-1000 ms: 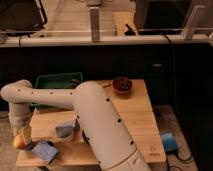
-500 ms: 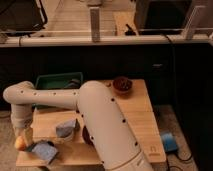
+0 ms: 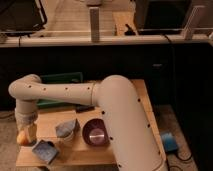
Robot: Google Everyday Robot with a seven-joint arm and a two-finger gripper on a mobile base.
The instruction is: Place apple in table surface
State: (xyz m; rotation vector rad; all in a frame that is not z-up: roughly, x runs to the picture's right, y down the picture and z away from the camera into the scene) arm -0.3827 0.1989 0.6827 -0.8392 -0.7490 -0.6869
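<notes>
The robot's thick white arm point(image 3: 100, 95) sweeps across the bench point(image 3: 80, 152), covering much of its middle and part of the green tray point(image 3: 60, 80) at 10 to 11 o'clock. A dark maroon bowl point(image 3: 95, 133) sits near the centre, a crumpled blue-grey thing point(image 3: 66, 129) at the bowl's 9 o'clock and a flat blue thing point(image 3: 45, 150) at its 8 o'clock. The claw point(image 3: 29, 131) points down at the bench's left edge, and it is shut; the apple point(image 3: 22, 138), small, round and yellow-orange, lies against the claw at its 7 o'clock.
</notes>
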